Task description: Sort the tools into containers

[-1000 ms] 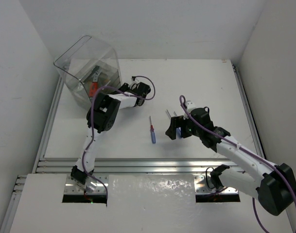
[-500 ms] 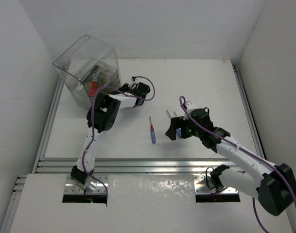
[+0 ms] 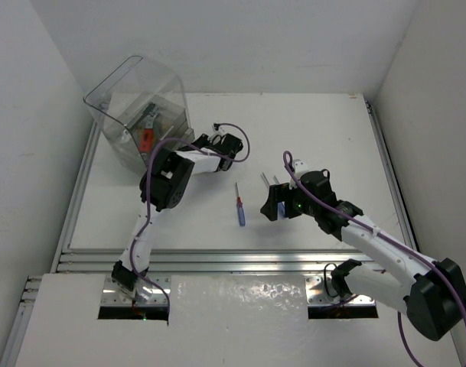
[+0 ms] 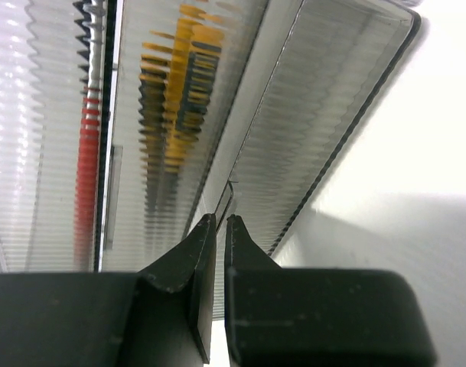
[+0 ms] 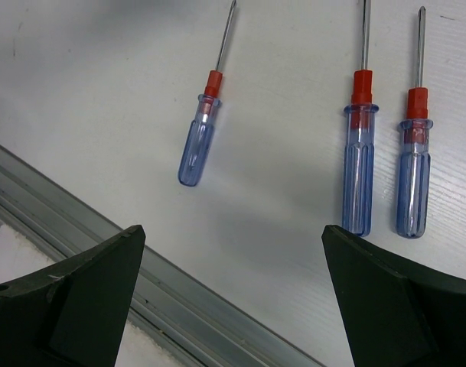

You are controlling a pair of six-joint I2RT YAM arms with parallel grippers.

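Our left end effector (image 4: 219, 222), pressed together, has edged from the far-left-corner box (image 3: 133, 92). Our right end effector (image 5: 231, 241), spread, could knock the two adjacent screwdrivers (image 5: 359, 164) apart.

Box: the large clear plastic box with rounded corners (image 3: 141, 107) stands tilted at the far left of the white worktop (image 3: 317, 138).
Left gripper (image 3: 226, 144): just right of the box's near corner.
Lone blue-handled screwdriver (image 3: 239, 206): mid-worktop, between the two grippers.
Pair of blue-handled screwdrivers (image 5: 358, 153): side by side, right of the lone one, beneath the right gripper (image 3: 282, 200).
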